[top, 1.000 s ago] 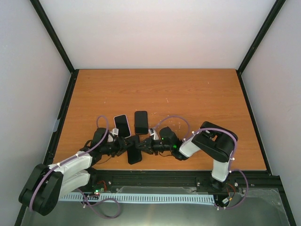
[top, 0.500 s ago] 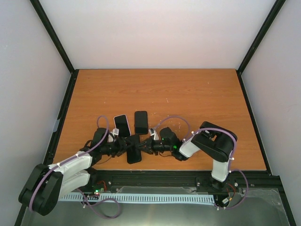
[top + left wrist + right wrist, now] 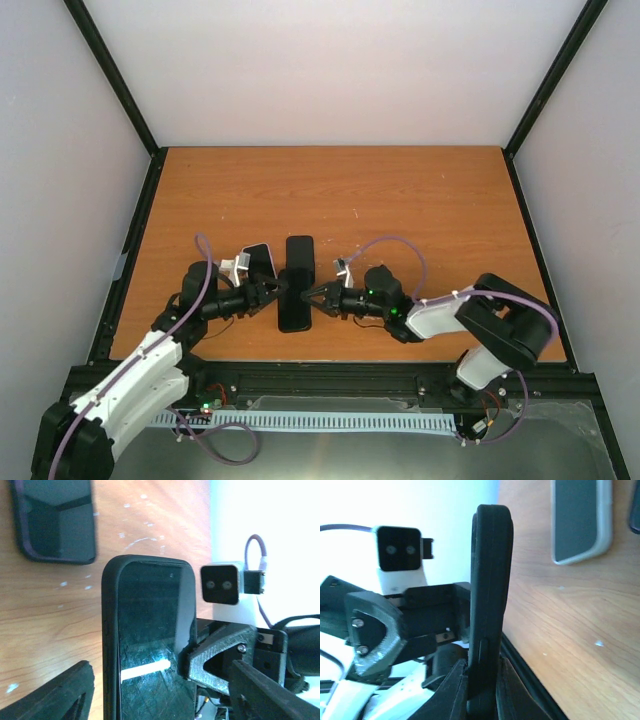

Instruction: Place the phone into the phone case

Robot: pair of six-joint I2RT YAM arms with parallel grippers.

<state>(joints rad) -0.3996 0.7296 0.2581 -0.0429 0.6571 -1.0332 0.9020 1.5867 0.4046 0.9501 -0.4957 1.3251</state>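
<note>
Phone on edge in right pincer | white-cased phone near left pincer

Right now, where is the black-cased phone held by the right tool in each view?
Top external: black-cased phone at lower centre of the picture.
Left wrist: centre down to the bottom edge, screen facing the camera.
Right wrist: centre, seen edge-on.
Shared landmark: the wooden table behind it in all three views.

White-and-black arms, purple cables, black fingers, silver screws
</note>
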